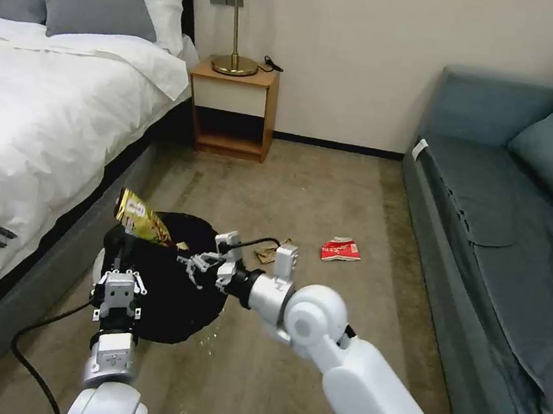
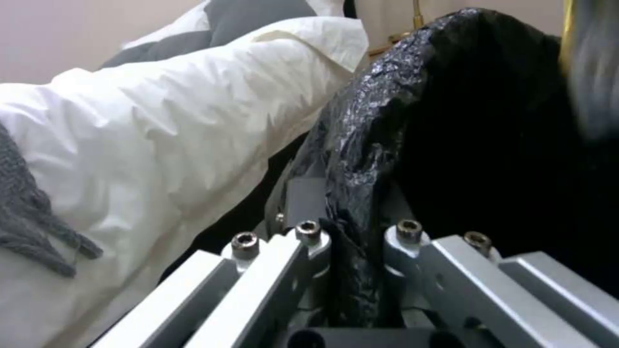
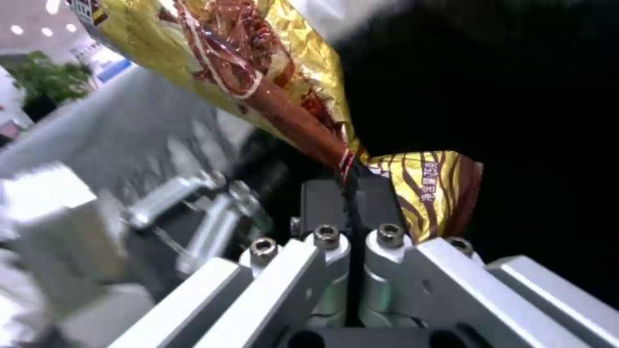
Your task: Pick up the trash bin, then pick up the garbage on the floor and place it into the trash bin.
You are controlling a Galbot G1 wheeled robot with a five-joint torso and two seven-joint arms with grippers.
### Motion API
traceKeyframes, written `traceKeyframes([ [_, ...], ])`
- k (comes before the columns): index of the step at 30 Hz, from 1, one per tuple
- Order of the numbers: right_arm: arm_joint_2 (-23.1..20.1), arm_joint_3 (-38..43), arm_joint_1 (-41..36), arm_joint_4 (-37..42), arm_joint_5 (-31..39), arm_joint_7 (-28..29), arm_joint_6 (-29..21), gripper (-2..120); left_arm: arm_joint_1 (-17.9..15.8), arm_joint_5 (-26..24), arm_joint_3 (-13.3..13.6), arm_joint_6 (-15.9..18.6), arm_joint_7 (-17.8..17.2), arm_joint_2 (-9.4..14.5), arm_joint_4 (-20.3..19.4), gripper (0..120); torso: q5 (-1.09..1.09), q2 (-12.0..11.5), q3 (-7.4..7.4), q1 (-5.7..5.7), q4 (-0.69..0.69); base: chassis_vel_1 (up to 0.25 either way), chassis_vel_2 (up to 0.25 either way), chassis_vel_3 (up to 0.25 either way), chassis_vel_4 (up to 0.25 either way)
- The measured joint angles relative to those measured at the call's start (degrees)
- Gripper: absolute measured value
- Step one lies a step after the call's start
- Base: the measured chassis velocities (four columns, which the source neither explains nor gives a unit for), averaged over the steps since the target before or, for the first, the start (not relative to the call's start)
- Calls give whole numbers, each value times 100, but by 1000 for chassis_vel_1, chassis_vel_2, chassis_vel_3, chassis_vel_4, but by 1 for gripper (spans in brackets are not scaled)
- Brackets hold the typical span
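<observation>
The trash bin (image 1: 166,287), lined with a glossy black bag, is held tilted above the carpet beside the bed. A yellow-brown snack wrapper (image 1: 140,218) pokes over its rim. A red-and-white packet (image 1: 341,249) and a tan paper scrap (image 1: 267,253) lie on the floor nearby.

You have a white bed (image 1: 47,105) on the left, a lamp (image 1: 236,14) on a nightstand (image 1: 234,111), and a sofa (image 1: 498,261) right.
</observation>
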Motion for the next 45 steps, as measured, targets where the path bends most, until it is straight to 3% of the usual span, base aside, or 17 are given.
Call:
traceKeyframes([
  [17,200,34,7,-1241,-681,20,287,2,90,22,40,-45,0,-11,-96,4,0,0,0,0,0,0,0,0,0],
  [29,161,42,-23,-1495,-1101,43,350,42,114,44,42,-65,7,-21,-64,4,0,0,0,0,0,0,0,0,0],
  [32,81,55,-34,-1362,-1144,50,352,57,110,38,1,-108,2,6,20,4,0,0,0,0,0,0,0,0,0],
  [39,-30,164,-34,-1070,-1126,51,352,77,161,22,-24,-197,-10,37,112,4,1,0,0,0,0,0,0,0,0],
  [41,-91,268,-26,-840,-936,93,322,89,168,8,-56,-236,-24,36,149,4,1,0,0,0,0,0,0,0,0],
  [45,-201,472,63,-556,-677,126,262,99,144,-27,-95,-254,-30,12,211,4,1,0,0,0,0,0,0,0,0],
])
